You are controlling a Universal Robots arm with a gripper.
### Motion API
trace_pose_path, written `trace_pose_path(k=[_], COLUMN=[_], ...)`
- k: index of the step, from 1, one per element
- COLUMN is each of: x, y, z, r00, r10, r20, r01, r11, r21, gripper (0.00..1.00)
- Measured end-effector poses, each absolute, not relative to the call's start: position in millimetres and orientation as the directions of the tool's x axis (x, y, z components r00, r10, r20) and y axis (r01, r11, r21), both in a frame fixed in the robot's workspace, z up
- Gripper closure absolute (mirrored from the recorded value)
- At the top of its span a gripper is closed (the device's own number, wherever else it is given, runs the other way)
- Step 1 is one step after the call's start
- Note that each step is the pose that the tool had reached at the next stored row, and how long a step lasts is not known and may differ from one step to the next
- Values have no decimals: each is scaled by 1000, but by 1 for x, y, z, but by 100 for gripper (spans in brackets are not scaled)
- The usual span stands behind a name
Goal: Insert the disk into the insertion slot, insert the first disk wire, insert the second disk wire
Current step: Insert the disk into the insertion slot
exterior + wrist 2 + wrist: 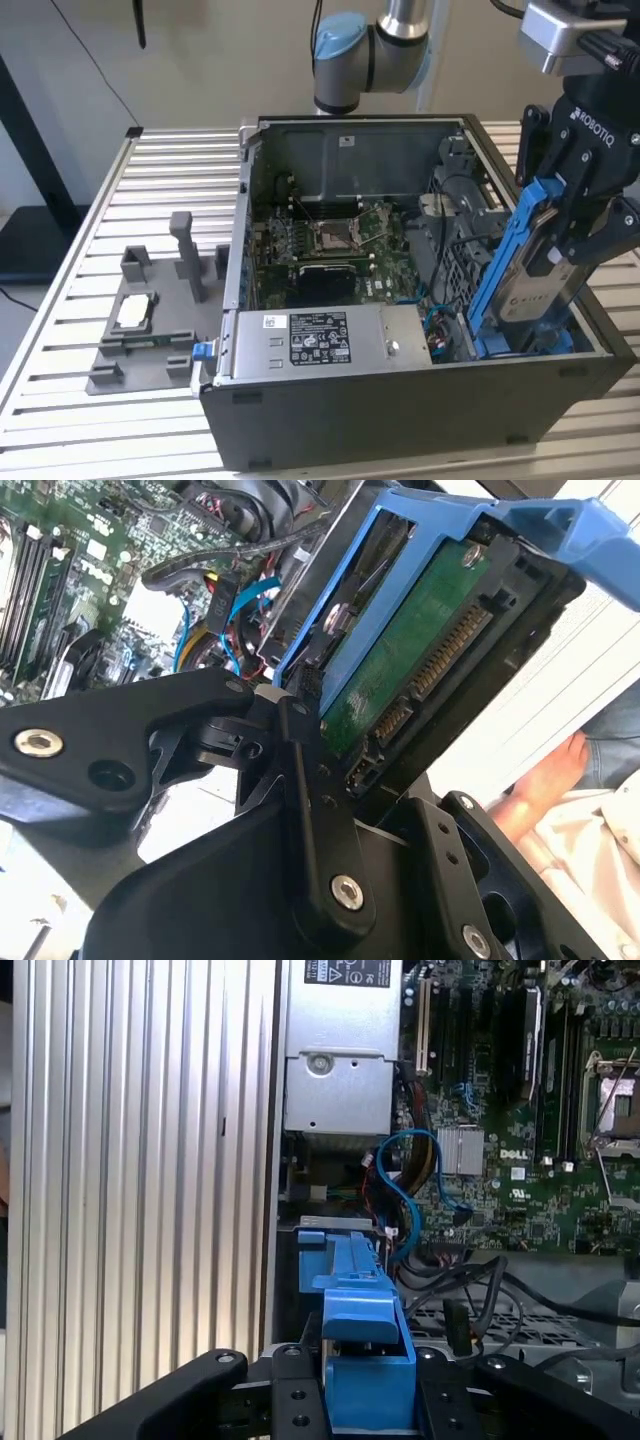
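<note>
The gripper is gripping the disk, its jaws clamping shut on the blue carrier frame. The disk is hanging steeply tilted at the end of the open computer case on the exterior view's right, its lower end dipping inside, near the grey power-supply box. The case is sitting on the slatted bench.
</note>
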State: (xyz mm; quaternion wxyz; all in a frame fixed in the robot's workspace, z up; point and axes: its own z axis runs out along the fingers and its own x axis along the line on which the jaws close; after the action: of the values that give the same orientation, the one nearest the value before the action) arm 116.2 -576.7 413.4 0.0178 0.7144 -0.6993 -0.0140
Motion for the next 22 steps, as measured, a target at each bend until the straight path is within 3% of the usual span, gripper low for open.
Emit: trace_pose_path(k=[22], x=[117], y=[-571], z=[385], r00=[21], r10=[-1000], r20=[5], r01=[-999], r11=[-21], r21=[45], gripper=[67])
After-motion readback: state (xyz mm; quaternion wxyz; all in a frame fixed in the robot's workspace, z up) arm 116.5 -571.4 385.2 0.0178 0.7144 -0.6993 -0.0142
